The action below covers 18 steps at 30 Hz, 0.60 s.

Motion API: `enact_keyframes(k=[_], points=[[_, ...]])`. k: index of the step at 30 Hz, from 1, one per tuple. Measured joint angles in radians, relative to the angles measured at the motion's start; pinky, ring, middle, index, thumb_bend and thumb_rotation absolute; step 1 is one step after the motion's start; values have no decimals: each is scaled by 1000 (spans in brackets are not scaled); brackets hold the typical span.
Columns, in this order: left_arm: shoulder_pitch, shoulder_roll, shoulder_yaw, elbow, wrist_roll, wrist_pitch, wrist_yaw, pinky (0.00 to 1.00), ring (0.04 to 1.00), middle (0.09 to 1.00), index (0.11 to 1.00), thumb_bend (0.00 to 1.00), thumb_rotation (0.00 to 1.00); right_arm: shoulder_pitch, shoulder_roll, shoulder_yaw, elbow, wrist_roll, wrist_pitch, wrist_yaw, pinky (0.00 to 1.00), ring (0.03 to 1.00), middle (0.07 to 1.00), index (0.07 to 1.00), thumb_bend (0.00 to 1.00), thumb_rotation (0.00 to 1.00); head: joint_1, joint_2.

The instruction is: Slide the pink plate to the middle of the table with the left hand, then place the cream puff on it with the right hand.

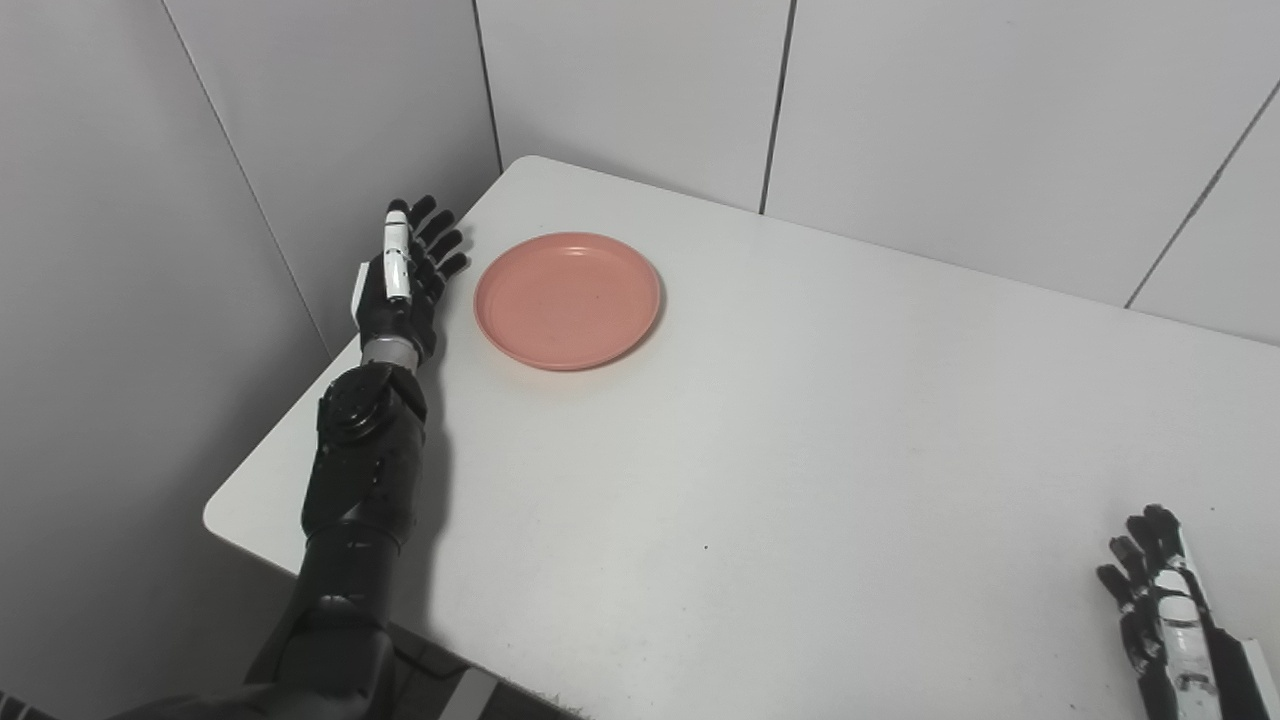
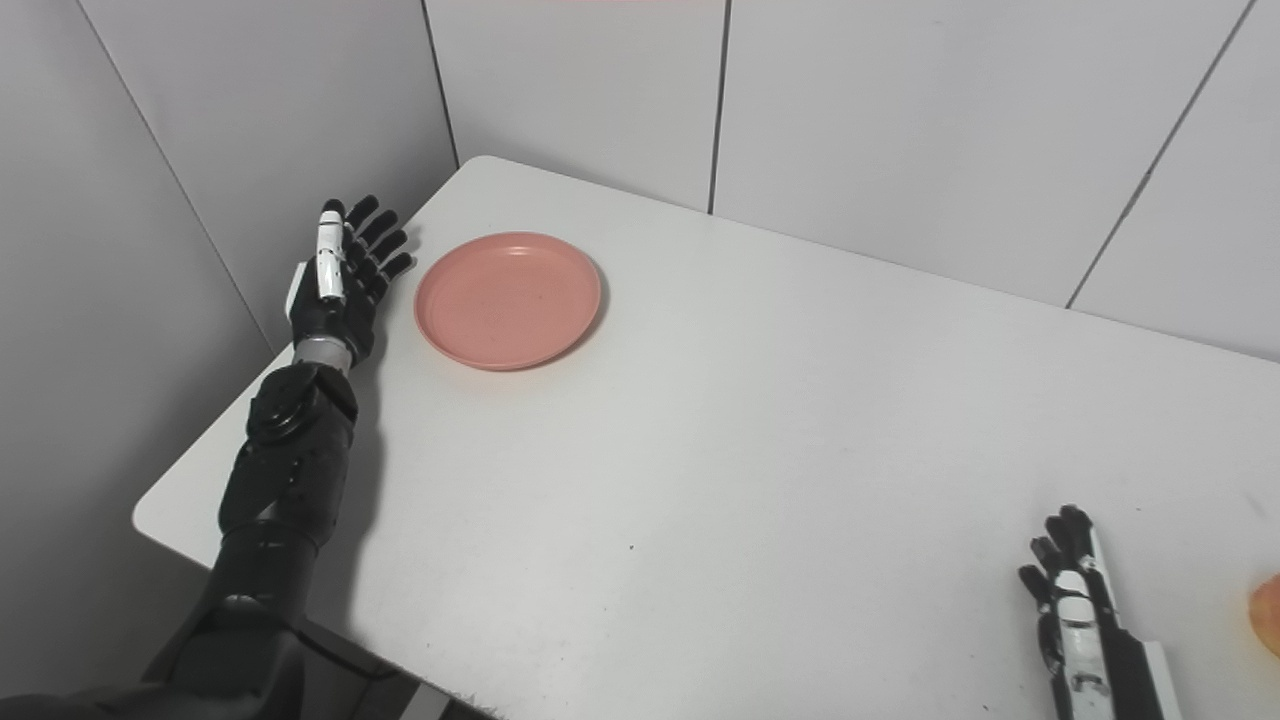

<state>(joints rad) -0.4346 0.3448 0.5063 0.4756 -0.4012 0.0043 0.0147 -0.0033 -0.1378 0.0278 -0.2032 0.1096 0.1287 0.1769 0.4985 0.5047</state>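
Observation:
The pink plate (image 1: 567, 298) lies empty on the white table (image 1: 800, 450) near its far left corner. My left hand (image 1: 405, 275) is open, fingers straight and edge-on, just left of the plate at the table's left edge, with a small gap to the plate's rim. My right hand (image 2: 1075, 600) is open and empty, resting at the table's near right. Just right of it, a slice of an orange-cream thing, likely the cream puff (image 2: 1267, 615), shows at the right eye view's edge; most of it is cut off.
Grey panel walls (image 1: 900, 120) stand close behind the table and along its left side. The table's left edge runs just under my left forearm (image 1: 365, 470).

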Motion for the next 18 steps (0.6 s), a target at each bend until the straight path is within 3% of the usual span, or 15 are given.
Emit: enact_keyframes(k=[10, 18], points=[[-37, 19, -15, 81, 1, -35, -24, 813, 838, 837, 821, 386, 1000, 5, 0, 0, -20, -1, 19, -1, 1000, 1000, 1000, 1000, 0, 1000, -5, 8], [-57, 24, -43, 137, 1, -76, -37, 824, 820, 820, 807, 417, 1000, 9, 0, 4, -26, -11, 20, -3, 1000, 1000, 1000, 1000, 0, 1000, -12, 12]])
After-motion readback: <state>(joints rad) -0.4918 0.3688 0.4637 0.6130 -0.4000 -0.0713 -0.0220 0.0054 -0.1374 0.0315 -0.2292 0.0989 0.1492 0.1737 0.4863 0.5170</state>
